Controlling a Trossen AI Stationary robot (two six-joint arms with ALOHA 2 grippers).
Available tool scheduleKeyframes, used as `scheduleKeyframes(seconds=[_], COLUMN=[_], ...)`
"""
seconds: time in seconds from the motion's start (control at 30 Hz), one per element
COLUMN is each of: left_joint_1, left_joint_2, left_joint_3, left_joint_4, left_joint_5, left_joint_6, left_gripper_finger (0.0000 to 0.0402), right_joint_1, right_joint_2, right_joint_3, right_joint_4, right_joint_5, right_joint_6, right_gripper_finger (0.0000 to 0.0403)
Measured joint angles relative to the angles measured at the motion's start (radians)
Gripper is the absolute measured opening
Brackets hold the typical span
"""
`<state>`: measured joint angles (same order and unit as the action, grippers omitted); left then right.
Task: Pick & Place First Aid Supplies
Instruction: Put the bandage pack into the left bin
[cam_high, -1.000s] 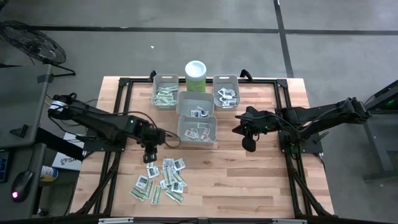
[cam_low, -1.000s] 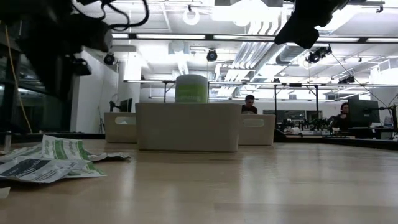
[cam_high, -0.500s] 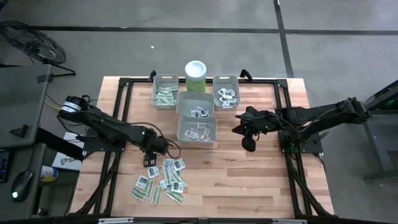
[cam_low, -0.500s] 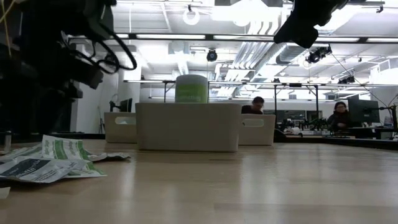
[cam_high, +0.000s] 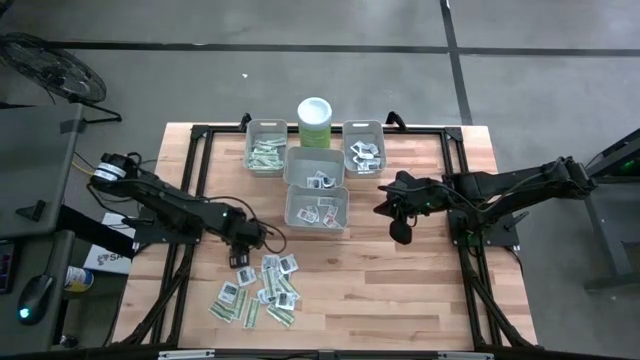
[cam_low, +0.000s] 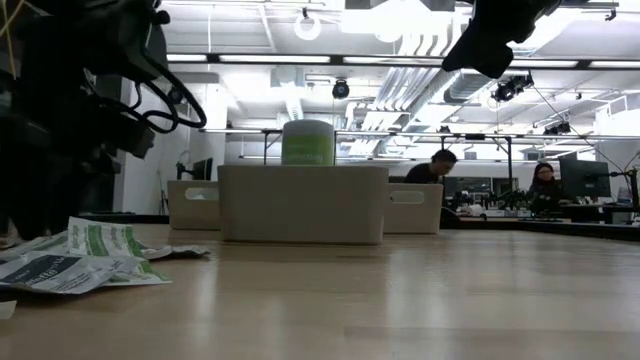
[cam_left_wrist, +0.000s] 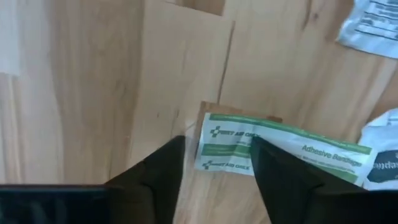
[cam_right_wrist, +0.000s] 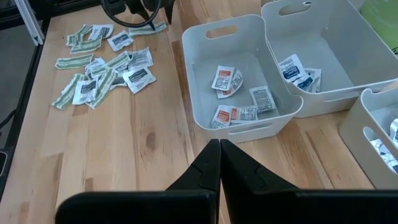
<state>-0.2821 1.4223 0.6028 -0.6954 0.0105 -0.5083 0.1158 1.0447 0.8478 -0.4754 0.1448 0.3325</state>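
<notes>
Straddling green strip (cam_left_wrist: 273, 151) (pincer (cam_left_wrist: 214, 163) spread).

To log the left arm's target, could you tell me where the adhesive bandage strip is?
In the left wrist view, the bandage strip lies flat on the wooden table, between the left end effector fingers.

One camera looks straight down on the desk (cam_high: 400, 290); another sits at desk level; both see the bins (cam_high: 316, 207).
</notes>
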Motion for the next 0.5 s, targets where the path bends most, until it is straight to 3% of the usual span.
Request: scheduleKeyframes(seconds=[0.2, 0.5], left_joint_1=[0.001, 0.002], left_joint_2=[0.001, 0.002], left_joint_3=[-0.006, -0.008], left_joint_4=[0.003, 0.011], left_joint_5=[0.003, 0.004], left_joint_6=[-0.004, -0.142], left_gripper_finger=[0.0115, 0.0022], right_joint_1=[0.0, 0.0], right_joint_2=[0.0, 0.0], right_joint_3=[0.0, 0.0], right_joint_4=[-0.014, -0.015], right_joint_5=[-0.006, -0.005], right_joint_6=[0.0, -0.016], right_gripper_finger=[0.0, 0.0])
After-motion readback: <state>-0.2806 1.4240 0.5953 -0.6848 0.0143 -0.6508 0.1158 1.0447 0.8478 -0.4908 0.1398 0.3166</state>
